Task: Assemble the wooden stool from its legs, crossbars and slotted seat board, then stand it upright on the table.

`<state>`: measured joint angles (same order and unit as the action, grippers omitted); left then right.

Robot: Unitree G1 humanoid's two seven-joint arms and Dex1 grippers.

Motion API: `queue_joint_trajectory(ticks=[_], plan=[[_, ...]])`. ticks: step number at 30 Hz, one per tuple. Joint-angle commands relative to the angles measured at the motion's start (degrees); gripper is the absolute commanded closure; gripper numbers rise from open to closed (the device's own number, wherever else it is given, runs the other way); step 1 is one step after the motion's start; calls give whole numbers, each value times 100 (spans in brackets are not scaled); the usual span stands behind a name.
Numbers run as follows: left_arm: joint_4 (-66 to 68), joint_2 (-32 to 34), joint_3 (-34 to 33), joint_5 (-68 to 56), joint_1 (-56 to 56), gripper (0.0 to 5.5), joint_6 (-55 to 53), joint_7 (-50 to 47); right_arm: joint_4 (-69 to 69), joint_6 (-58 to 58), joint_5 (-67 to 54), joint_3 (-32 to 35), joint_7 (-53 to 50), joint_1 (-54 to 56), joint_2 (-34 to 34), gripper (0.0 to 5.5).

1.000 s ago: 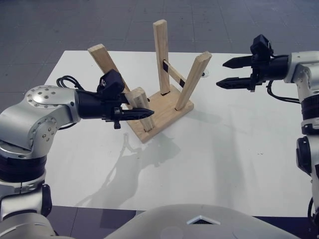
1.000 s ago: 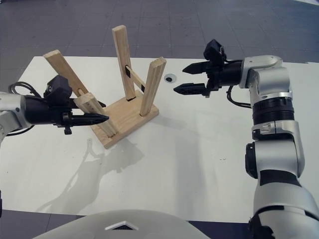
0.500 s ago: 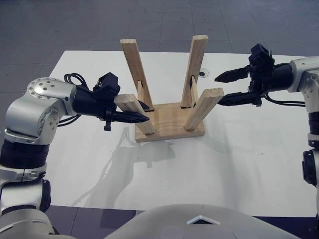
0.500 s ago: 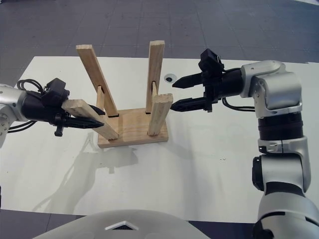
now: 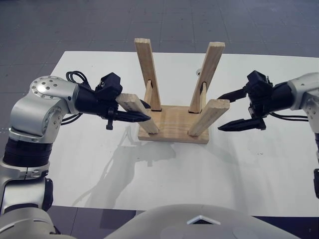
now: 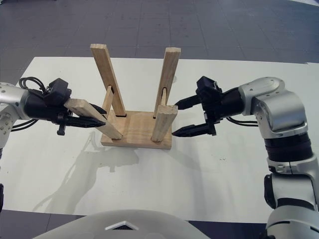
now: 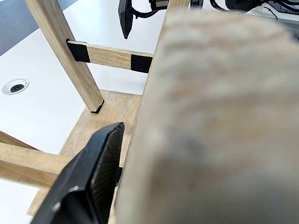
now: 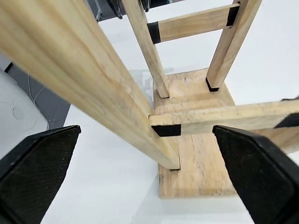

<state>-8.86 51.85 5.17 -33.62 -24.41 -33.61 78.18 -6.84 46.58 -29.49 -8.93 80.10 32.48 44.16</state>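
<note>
The wooden stool stands upside down, its seat board [image 5: 172,124] flat on the white table [image 5: 249,164] and its four legs pointing up. Crossbars [image 7: 110,56] with black ends link the legs. My left gripper [image 5: 144,111] is shut on the near left leg [image 5: 134,107], close to its upper end. On the other side, my right gripper [image 5: 220,113] is open, its two fingers above and below the top of the near right leg [image 5: 205,118] without touching it. The two far legs [image 5: 147,74] stand taller behind.
A small round hole [image 7: 16,87] sits in the tabletop behind the stool. A black cable [image 5: 75,77] loops by my left forearm. Bare table lies in front of the stool and to the right.
The stool has turned and slid to the right, ending square to me, with my left gripper still holding its leg. My right gripper moved in around the near right leg.
</note>
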Motion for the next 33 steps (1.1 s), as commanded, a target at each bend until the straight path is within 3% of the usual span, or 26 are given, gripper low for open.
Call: queue_joint_trajectory(ticks=[1,9,16,20,24,29,33], plan=[[-54,-35,61,116,183,379,-57,-111,-309,281,-152,176,-575,-86,-200,48],[-86,-207,-145,50,359,379,-176,-531,-514,951,-639,173,-866,-367,-104,184],[-315,-370,-275,-706,450,379,-1102,-646,-44,2146,-1483,397,-1114,8,-475,312],[-318,-357,-391,-1189,403,379,-1746,-741,405,3383,-2044,777,-1425,228,-724,316],[-97,-287,-529,-1704,247,379,-2591,-839,339,4426,-2757,845,-1231,185,-412,316],[-27,-229,-700,-2019,261,379,-2951,-904,585,4591,-4060,280,-918,282,463,317],[150,-289,-1052,-2662,50,379,-3535,-1023,1219,4588,-4108,-119,-1038,532,567,317]])
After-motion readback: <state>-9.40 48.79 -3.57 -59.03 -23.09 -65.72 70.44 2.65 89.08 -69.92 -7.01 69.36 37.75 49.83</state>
